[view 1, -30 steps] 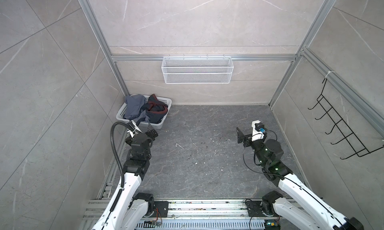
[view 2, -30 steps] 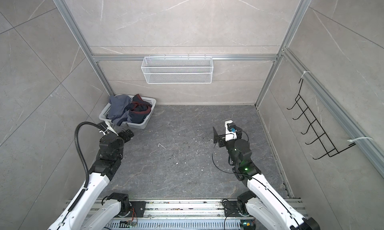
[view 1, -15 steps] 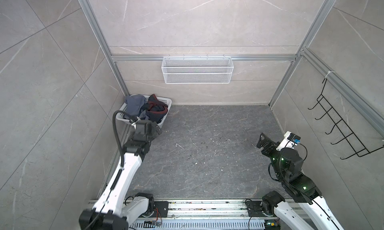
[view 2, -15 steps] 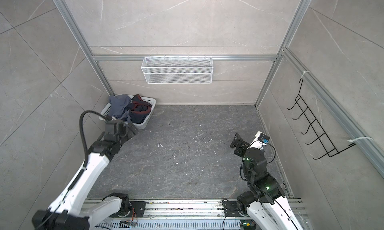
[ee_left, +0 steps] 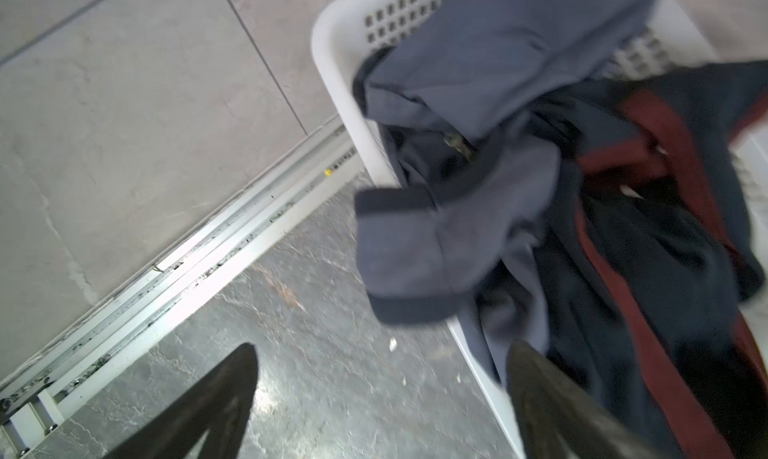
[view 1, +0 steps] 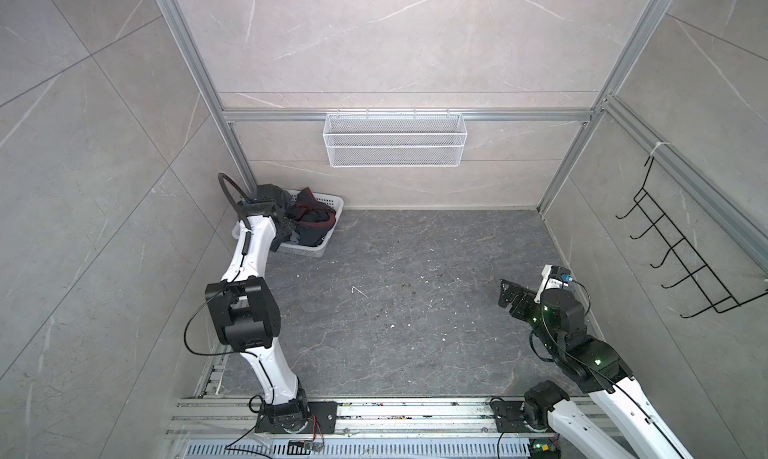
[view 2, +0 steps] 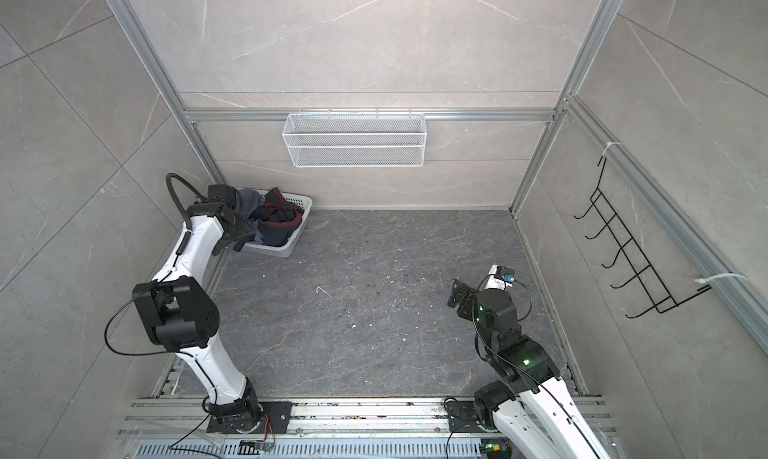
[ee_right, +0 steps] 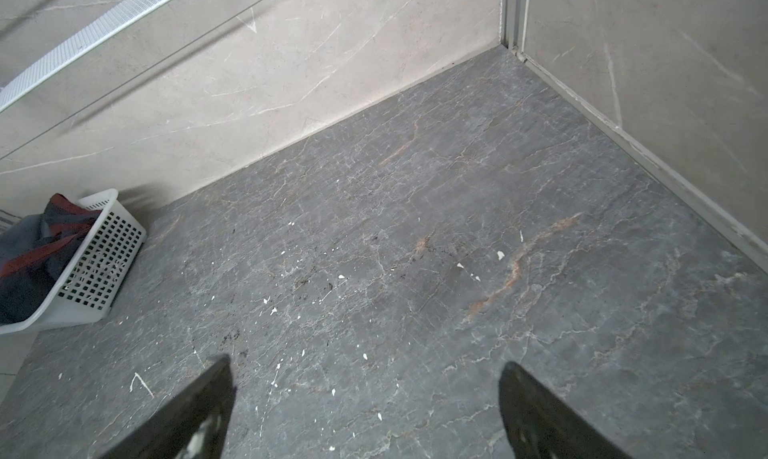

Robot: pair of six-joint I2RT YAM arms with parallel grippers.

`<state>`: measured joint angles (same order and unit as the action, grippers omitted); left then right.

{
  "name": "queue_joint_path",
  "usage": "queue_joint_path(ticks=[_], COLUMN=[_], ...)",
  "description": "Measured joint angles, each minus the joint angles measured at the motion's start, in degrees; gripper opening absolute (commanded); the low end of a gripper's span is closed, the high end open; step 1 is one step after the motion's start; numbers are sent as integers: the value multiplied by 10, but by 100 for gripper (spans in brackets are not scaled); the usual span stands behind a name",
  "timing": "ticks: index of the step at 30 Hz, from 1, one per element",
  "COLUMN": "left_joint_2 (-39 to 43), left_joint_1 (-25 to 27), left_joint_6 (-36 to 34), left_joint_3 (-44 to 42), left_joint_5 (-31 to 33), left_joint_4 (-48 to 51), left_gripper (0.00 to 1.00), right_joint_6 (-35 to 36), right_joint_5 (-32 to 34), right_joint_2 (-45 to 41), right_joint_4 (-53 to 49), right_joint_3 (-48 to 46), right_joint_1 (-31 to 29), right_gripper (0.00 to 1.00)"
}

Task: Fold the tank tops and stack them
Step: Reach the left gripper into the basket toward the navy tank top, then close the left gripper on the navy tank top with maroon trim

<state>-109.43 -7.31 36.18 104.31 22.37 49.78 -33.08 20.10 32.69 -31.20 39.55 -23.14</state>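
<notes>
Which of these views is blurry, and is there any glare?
Left wrist view: smeared blue-grey tank top and basket, glare on the floor between the jaws. Right wrist view: floor sharp, near jaws soft. Both top views: crisp, evenly lit.

We find the middle of the desk point(view 1: 395, 311) open from six to twelve o'clock, only small white flecks point(view 1: 359, 290) on it. At ten o'clock the white basket point(view 1: 309, 252) fills the corner by the back wall point(view 1: 395, 187), the tank tops point(view 1: 311, 222) heaped above its rim; the left claw point(ee_left: 382, 349), jaws spread, stands at its near rim. At four o'clock the right claw point(view 1: 510, 297), jaws wide apart, hangs near the right wall point(view 1: 602, 249). Higher up, a wire shelf point(view 1: 395, 145) juts out at twelve and a hook rack point(view 1: 685, 253) at three.
</notes>
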Motion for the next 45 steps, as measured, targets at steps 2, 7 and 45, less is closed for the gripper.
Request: queue_joint_path(ticks=[2, 7, 45], left_joint_2=[-31, -97, -238], left_joint_1=[-9, -14, 101], left_joint_6=[-1, -10, -129], left_joint_3=[36, 126, 265], left_joint_5=[-5, -19, -141], left_joint_4=[16, 48, 55], left_gripper=[82, 75, 1], right_joint_6=[0, 1, -8], right_joint_5=[-5, -15, -28], right_joint_2=[-9, -2, 68], right_joint_4=[-4, -12, -3], right_joint_3=[-7, -19, -45], right_joint_1=[0, 0, 0], right_gripper=[99, 99, 99])
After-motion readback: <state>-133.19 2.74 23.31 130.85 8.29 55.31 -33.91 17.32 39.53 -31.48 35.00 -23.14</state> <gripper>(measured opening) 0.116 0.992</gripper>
